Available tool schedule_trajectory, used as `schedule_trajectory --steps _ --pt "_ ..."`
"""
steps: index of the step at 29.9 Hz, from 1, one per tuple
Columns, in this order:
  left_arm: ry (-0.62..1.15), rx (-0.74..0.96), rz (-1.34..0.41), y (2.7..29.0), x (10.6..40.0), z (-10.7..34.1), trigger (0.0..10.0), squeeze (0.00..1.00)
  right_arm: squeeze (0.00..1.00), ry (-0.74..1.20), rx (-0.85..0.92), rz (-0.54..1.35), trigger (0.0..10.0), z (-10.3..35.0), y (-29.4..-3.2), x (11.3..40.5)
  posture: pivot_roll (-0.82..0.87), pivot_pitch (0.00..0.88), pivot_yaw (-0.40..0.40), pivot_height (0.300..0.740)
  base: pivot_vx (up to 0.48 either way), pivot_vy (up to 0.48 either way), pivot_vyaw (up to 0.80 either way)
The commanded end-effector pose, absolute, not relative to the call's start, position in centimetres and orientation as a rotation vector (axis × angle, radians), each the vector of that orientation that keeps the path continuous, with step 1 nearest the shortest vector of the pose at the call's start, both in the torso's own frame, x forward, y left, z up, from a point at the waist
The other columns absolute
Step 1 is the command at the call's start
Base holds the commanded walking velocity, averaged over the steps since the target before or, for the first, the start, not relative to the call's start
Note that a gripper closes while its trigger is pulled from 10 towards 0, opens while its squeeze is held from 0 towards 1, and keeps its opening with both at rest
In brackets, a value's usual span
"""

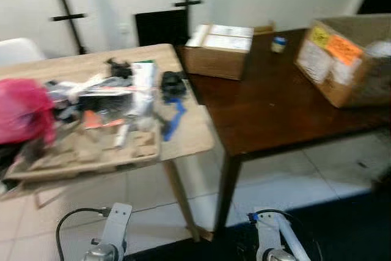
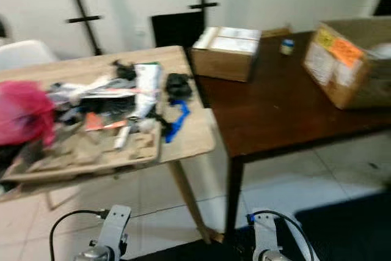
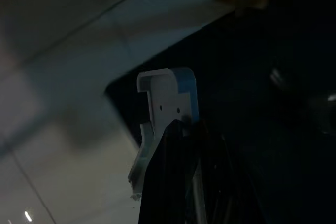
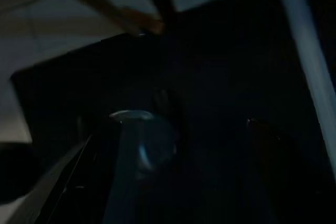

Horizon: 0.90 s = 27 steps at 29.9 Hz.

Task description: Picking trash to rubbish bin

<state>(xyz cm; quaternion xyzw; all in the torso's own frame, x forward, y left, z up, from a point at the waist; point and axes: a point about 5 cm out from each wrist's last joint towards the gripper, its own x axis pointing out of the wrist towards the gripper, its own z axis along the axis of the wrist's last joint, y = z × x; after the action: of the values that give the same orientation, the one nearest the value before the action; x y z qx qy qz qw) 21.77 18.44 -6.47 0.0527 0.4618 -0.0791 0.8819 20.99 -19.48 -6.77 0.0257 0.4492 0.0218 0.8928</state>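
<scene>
Both grippers low, moving, finger state unclear; crumpled trash (image 1: pixel 104 99) on light wooden table (image 1: pixel 189 136).

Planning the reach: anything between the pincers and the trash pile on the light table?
Both arms hang low below the light wooden table; its near edge sits between them and the mixed trash pile on top.

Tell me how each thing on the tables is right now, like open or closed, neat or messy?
Small cardboard box: flaps shut, flat on the dark table.
Large cardboard box: open at the top, labels on its side.
Small jar: upright, cap on.
Trash pile: messy heap on the light wooden table.
Pink bag: crumpled.
Cardboard tray: lying flat under the clutter.
</scene>
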Motion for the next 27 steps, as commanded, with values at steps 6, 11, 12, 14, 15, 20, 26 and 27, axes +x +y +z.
schedule_trajectory --steps 6,11,12,14,15,20,26,27 --pt "0.958 0.145 -0.218 18.2 21.8 -6.5 10.0 0.00 0.00 0.977 0.064 0.044 10.0 -7.4 -19.6 19.9 -0.11 0.072 0.048 0.740 0.000 0.000 -0.80" --pt "0.970 0.145 -0.231 18.3 21.5 -6.6 10.0 0.00 0.00 0.985 0.067 0.047 10.0 -7.5 -19.6 19.7 -0.11 0.072 0.048 0.740 0.000 0.000 -0.80" --pt "0.970 0.145 -0.231 18.3 21.5 -6.6 10.0 0.00 0.00 0.985 0.067 0.047 10.0 -7.5 -19.6 19.7 -0.11 0.072 0.048 0.740 0.000 0.000 -0.80" --pt "0.976 0.145 -0.240 18.3 21.3 -6.7 10.0 0.00 0.00 0.988 0.070 0.049 10.0 -7.5 -19.6 19.7 -0.11 0.070 0.045 0.740 0.000 0.000 -0.80" --pt "0.979 0.145 -0.244 18.3 21.3 -6.8 10.0 0.00 0.00 0.989 0.071 0.051 10.0 -7.5 -19.6 19.7 -0.11 0.070 0.045 0.740 0.000 0.000 -0.80" --pt "0.991 0.149 -0.257 18.3 20.8 -7.0 10.0 0.00 0.00 0.996 0.072 0.062 10.0 -7.6 -19.5 19.5 -0.10 0.071 0.041 0.740 0.000 0.000 -0.80" --pt "1.012 0.168 -0.275 18.4 20.2 -7.4 10.0 0.00 0.00 1.003 0.070 0.079 10.0 -7.7 -19.3 19.4 -0.10 0.066 0.037 0.740 0.000 0.000 -0.80" --pt "1.012 0.168 -0.275 18.4 20.2 -7.4 10.0 0.00 0.00 1.003 0.070 0.079 10.0 -7.7 -19.3 19.4 -0.10 0.066 0.037 0.740 0.000 0.000 -0.80"
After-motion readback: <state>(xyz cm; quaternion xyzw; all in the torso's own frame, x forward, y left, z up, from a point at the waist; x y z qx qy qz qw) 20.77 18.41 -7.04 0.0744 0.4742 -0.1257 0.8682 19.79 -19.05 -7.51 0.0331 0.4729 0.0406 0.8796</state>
